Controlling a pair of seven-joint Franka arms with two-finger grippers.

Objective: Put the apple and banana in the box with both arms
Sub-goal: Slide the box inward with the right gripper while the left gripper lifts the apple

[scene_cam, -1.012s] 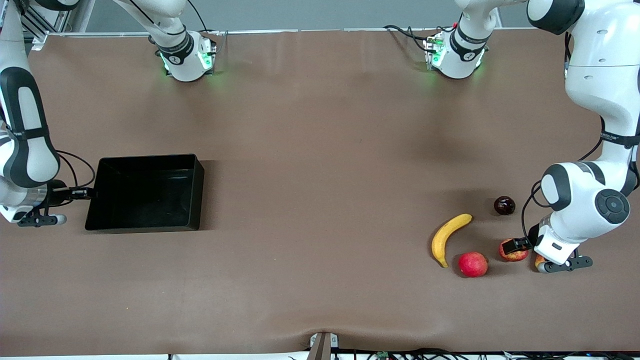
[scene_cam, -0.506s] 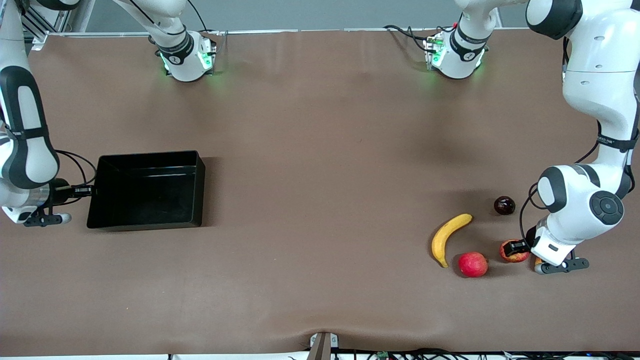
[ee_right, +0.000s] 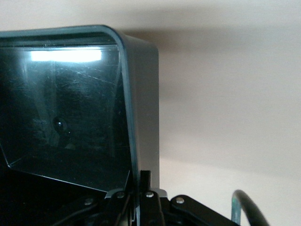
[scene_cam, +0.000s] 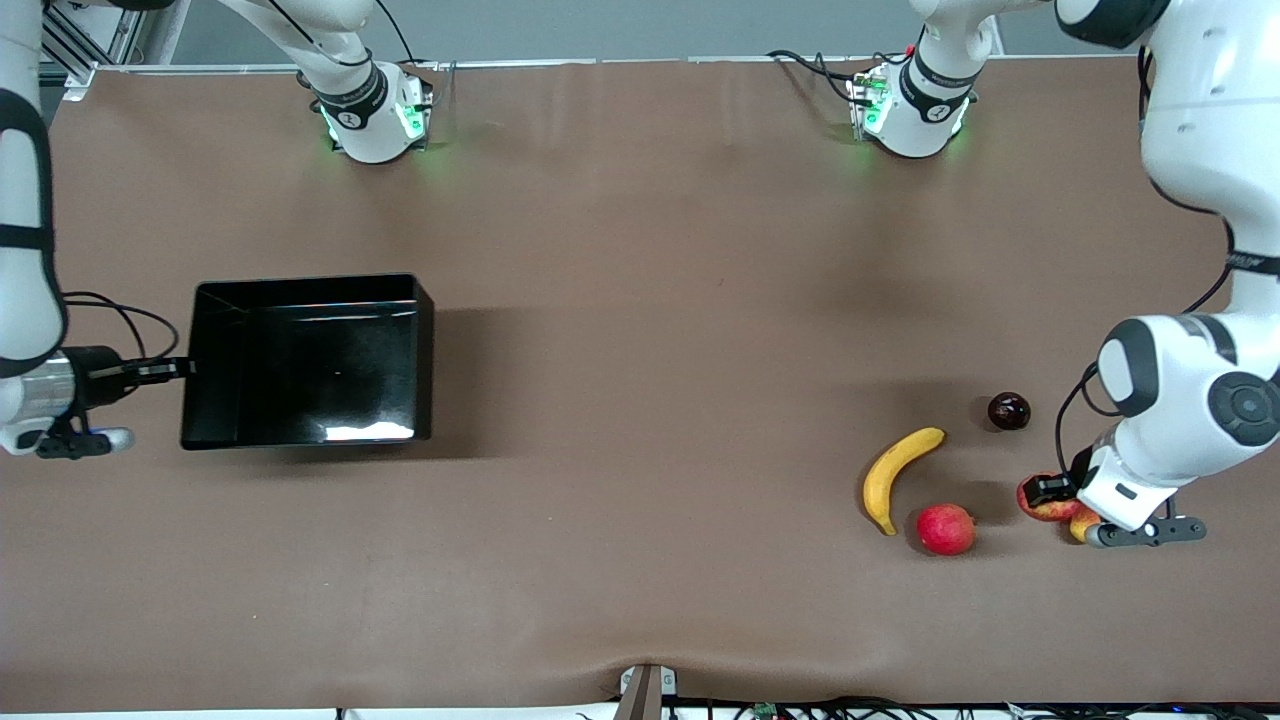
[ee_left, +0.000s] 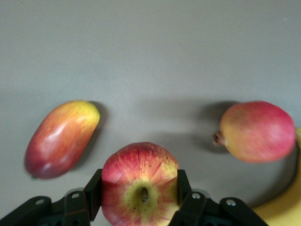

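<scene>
Fingers of the left end effector (ee_left: 140,205) press both flanks of the apple (ee_left: 139,183), a small round fruit with red skin streaked yellow and a pale stem dimple; in the front view it sits at the lower right, held above the worktop (scene_cam: 640,400). Beside it lies the oblong mango (ee_left: 61,138), smooth and red fading to yellow (half hidden under the wrist in the front view). A pinkish-red round fruit with a nub (scene_cam: 945,529) rests lower in the frame, toward the centre from the apple, and the banana (scene_cam: 895,473), curved, yellow and dark at the tip, lies just beside that fruit. A small dark glossy round fruit (scene_cam: 1009,411) sits above them in the frame, apart from the rest. That makes five fruits, one of each kind.

At the left of the front view the right end effector (scene_cam: 180,370) is clamped tight on the wall of the box (scene_cam: 425,360), a glossy black plastic tray with low walls and rounded corners. The box hangs raised over the brown matte worktop, casting a shadow beneath, and nothing lies inside it. Two white jointed arms reach in from the frame's sides.
</scene>
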